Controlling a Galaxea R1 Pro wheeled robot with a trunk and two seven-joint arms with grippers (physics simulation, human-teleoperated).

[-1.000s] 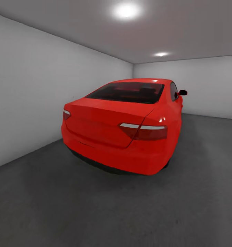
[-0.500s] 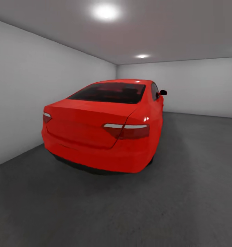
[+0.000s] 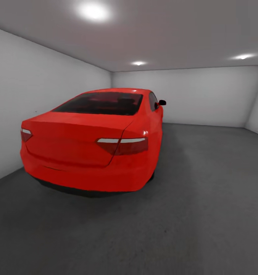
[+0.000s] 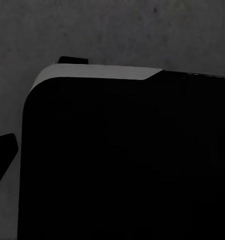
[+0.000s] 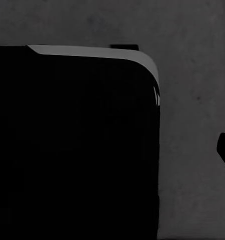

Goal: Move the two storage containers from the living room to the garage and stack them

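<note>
Floor (image 3: 205,214), dark grey concrete, spreads ahead of the robot toward 1 o'clock; a red car (image 3: 94,145) sits at 11 o'clock, beside the white wall (image 3: 26,95). No orange container is visible here. Whether either gripper's jaws are open, I cannot tell.

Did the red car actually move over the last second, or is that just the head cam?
No. The red car slides left in frame together with the wall corner and ceiling lights, so the camera turned right.

red car (image 3: 91,145) on grey floor (image 3: 205,214)
</note>
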